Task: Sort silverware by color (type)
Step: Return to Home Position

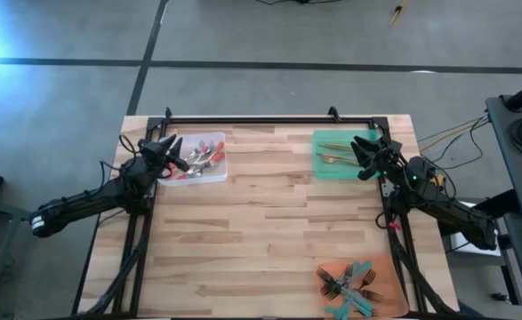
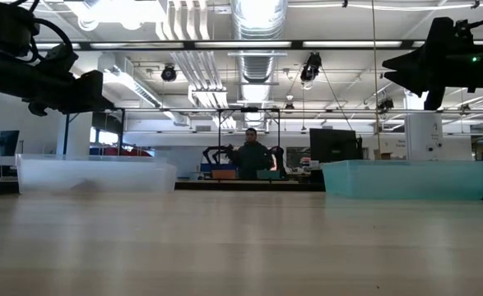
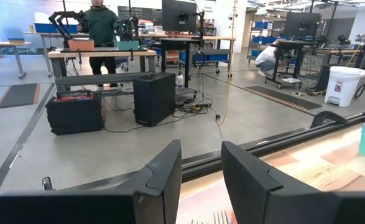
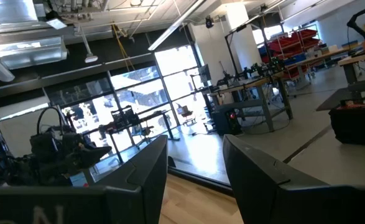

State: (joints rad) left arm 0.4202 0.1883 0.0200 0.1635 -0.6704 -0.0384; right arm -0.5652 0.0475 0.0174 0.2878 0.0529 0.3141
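Seen from above, going left to right across the wooden table point(image 1: 269, 231).

Upper left corner: clear tray point(image 1: 220, 174), flat on the wood. Inside it, the red-handled silverware point(image 1: 203, 160), heaped loosely, metal heads mixed in; exact count not readable.

Left gripper point(image 1: 172, 151) above that tray's left edge, arm reaching in from the table's left side. From the low view, raised well clear of the tray rim, touching nothing. From the left wrist view, fingers point(image 3: 166, 171) parted by a moderate gap, nothing held between them; a few fork tines just visible below.

Middle of the table: bare wood only.

Upper right corner: green tray point(image 1: 332, 171), holding the gold-toned silverware point(image 1: 334, 153), a few pieces lying roughly crosswise.

Right gripper point(image 1: 363, 151) above the green tray's right edge, arm coming in from the table's right side. From the low view, also held high above the rim. From the right wrist view, fingers point(image 4: 148, 162) apart at a moderate width, empty.

Lower right corner: orange tray point(image 1: 387, 271), well apart from both grippers, with the teal-handled silverware point(image 1: 354, 284) piled crisscross inside.

No loose piece spotted on the open wood.

Beyond the table, low view: a person point(image 2: 250, 156) standing at a bench far back in the room.
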